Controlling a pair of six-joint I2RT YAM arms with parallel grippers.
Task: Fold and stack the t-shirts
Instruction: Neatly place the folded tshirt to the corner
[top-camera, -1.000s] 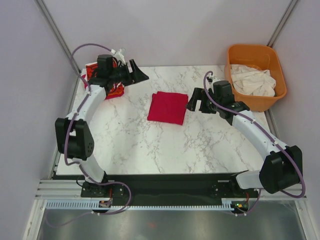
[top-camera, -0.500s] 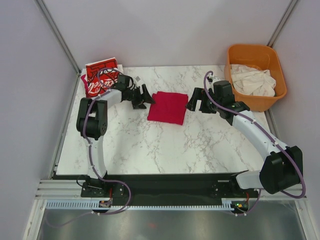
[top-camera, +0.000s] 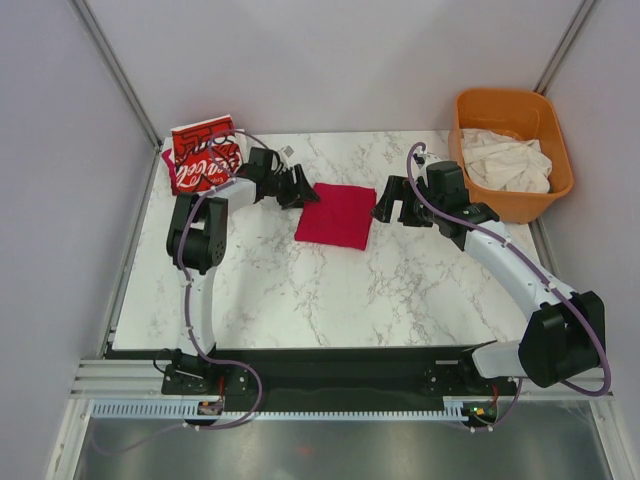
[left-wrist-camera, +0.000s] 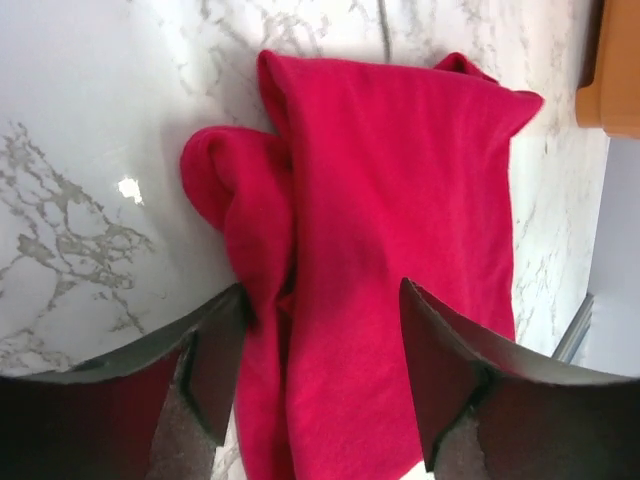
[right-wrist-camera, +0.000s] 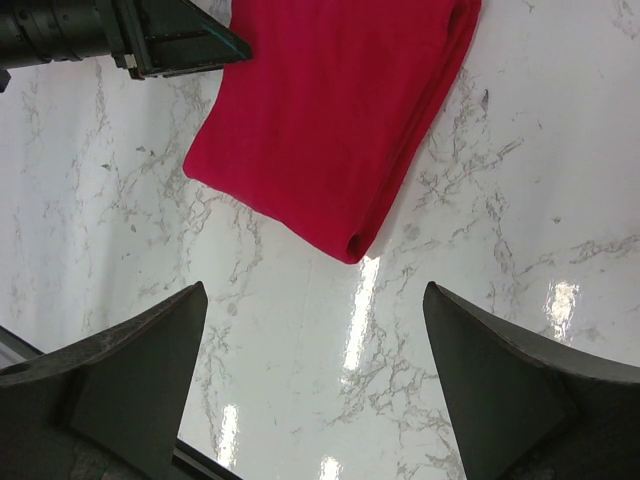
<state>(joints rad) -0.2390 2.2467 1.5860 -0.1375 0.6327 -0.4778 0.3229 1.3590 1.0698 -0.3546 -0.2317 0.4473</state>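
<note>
A folded crimson t-shirt (top-camera: 337, 215) (left-wrist-camera: 400, 200) (right-wrist-camera: 330, 110) lies on the marble table near its middle back. My left gripper (top-camera: 305, 192) (left-wrist-camera: 322, 290) is open at the shirt's left edge. Its two fingers straddle the bunched cloth there, with the jaws still apart. My right gripper (top-camera: 388, 212) (right-wrist-camera: 315, 290) hovers wide open just right of the shirt, with only bare table between its fingers. A folded red Coca-Cola t-shirt (top-camera: 205, 155) rests at the back left corner. Off-white t-shirts (top-camera: 505, 160) lie crumpled in the tub.
The orange plastic tub (top-camera: 505, 95) stands at the back right, off the table's edge. Grey walls and metal posts close in the back and sides. The left gripper's body (right-wrist-camera: 170, 40) shows at the top left of the right wrist view.
The left arm has swung from the back left corner, uncovering the Coca-Cola shirt, to the crimson shirt's left edge, and its jaws have narrowed a little. The right arm has not moved.
</note>
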